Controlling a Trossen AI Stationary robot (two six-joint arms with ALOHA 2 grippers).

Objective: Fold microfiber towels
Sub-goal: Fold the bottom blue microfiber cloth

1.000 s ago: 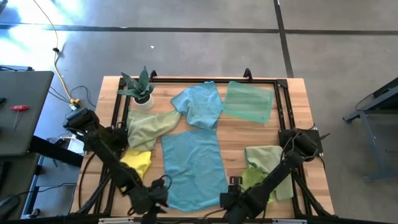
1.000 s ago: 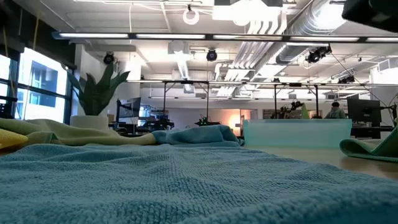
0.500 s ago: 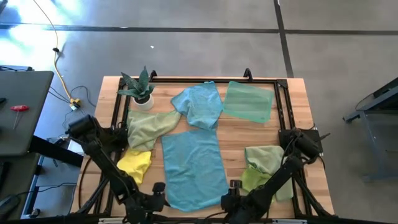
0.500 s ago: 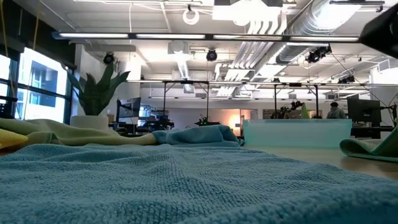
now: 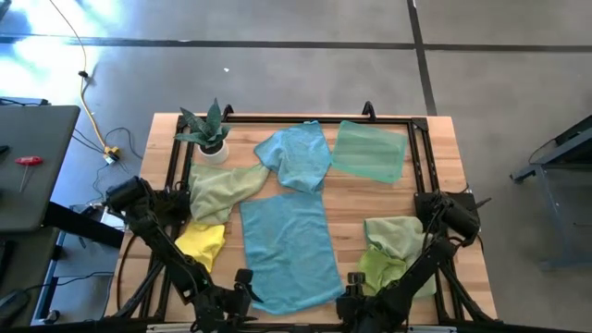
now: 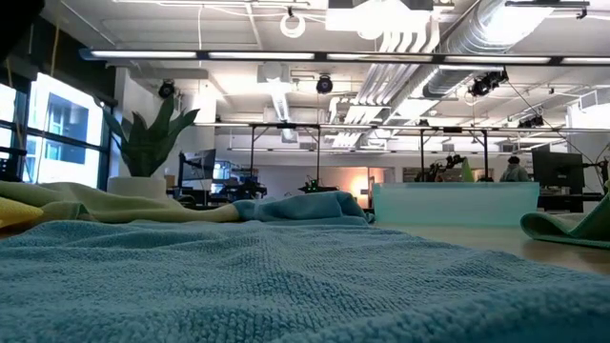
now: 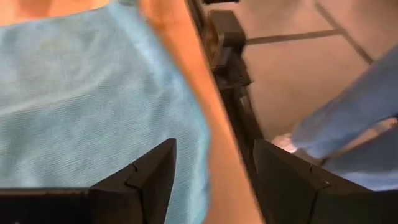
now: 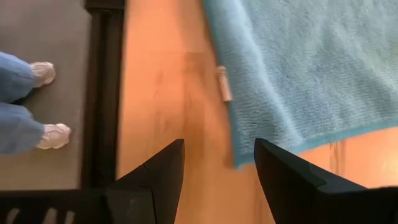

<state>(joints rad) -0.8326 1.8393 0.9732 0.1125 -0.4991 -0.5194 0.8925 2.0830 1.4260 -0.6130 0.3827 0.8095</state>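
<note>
Along the left of the bench (image 5: 444, 129), a potted plant (image 5: 209, 131) is seen at the far corner, with a pale sage towel (image 5: 219, 188) below it and a yellow towel (image 5: 202, 242) nearer the front edge. The left gripper (image 5: 233, 298) is held at the front edge, just beside the near left corner of the large light blue towel (image 5: 289, 248); in the left wrist view its jaws are seen spread with nothing between them, the towel's edge lying under them.

The large light blue towel is spread flat across the middle, with a rumpled second blue towel (image 5: 296, 154) touching its far edge and a translucent mint bin (image 5: 369, 151) at the far right. The right gripper (image 5: 354, 296) is held at the near right corner of the spread towel, jaws likewise released and holding nothing; the corner with its small label (image 8: 224, 83) is seen beyond them. A lime and sage towel heap (image 5: 396, 248) lies to the right. A person's legs (image 8: 25, 106) are seen on the floor beside the bench.

The step in hand is judged to be taking both near corners. Each corner should be pinched through one layer only, both lifted evenly, and the edge carried straight to the far edge so the hems are matched.
</note>
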